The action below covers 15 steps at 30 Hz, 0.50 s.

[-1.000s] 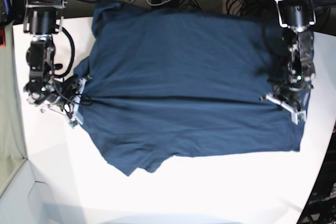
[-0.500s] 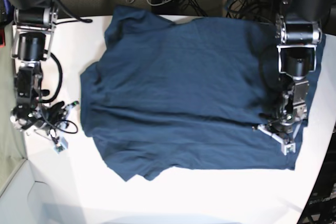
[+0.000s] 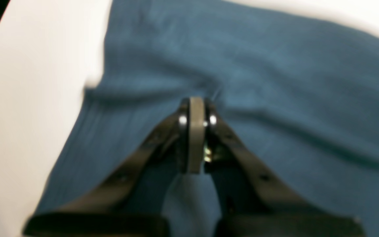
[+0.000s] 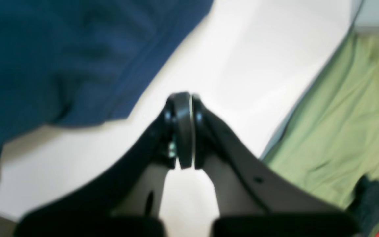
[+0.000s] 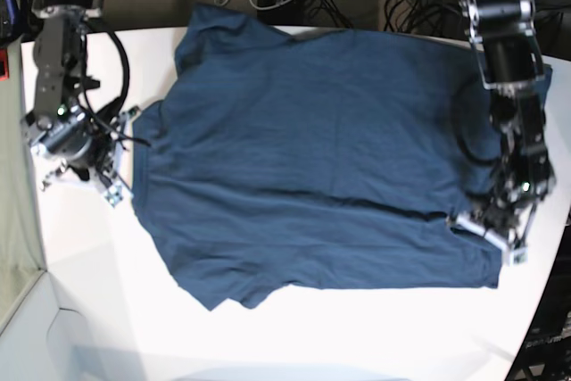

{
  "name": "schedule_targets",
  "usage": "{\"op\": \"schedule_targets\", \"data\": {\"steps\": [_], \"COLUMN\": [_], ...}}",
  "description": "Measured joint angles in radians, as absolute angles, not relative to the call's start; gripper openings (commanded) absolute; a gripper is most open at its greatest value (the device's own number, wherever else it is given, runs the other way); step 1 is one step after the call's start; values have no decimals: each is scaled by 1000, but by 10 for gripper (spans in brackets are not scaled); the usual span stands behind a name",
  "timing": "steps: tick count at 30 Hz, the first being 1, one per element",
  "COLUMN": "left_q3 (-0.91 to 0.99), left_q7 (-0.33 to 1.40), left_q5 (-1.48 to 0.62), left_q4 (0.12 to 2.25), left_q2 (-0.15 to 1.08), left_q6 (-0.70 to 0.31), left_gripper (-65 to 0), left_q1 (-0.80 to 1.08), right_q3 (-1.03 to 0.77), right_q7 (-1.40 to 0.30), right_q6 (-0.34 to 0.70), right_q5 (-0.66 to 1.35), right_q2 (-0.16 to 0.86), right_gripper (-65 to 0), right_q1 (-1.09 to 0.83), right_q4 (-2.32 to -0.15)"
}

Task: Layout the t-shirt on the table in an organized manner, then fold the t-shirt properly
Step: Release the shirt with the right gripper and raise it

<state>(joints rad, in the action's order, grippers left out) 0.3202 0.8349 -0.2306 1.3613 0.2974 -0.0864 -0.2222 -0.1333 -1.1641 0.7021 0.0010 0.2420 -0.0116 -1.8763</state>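
Black jointed arms (image 5: 510,60), looped black cables, silver screws

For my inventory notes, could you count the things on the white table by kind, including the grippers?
T-shirt, dark navy: 1
Grippers, left gripper and right gripper: 2
Table, white: 1
Total: 4

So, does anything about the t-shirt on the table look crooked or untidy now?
Yes. The t-shirt lies spread on the table but skewed: its top edge hangs past the table's far edge, the near sleeve is bunched, and a long crease crosses the middle. The left gripper is shut over the cloth.
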Motion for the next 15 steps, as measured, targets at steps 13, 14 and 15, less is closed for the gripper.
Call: {"op": "schedule_targets", "data": {"steps": [13, 14, 15], "left_q3": [341, 343, 344], "left_q7": [572, 567, 567], "left_q5": [-256, -255, -255], "left_q4": [1127, 1118, 1116], "left_q2": [344, 348, 350], "left_q6": [-105, -104, -104], "left_gripper": [-648, -648, -648], "left_q1": [-75, -82, -82], "right_q3": [-290, -289, -287], "right_q7": [-1167, -1166, -1167], "right_q6": [702, 702, 702], "right_q5": [0, 4, 3], "right_q2": [37, 25, 12], "right_gripper": [-346, -346, -346], "right_q1": [-264, -278, -292], "right_q4": [-1973, -1973, -1973]}}
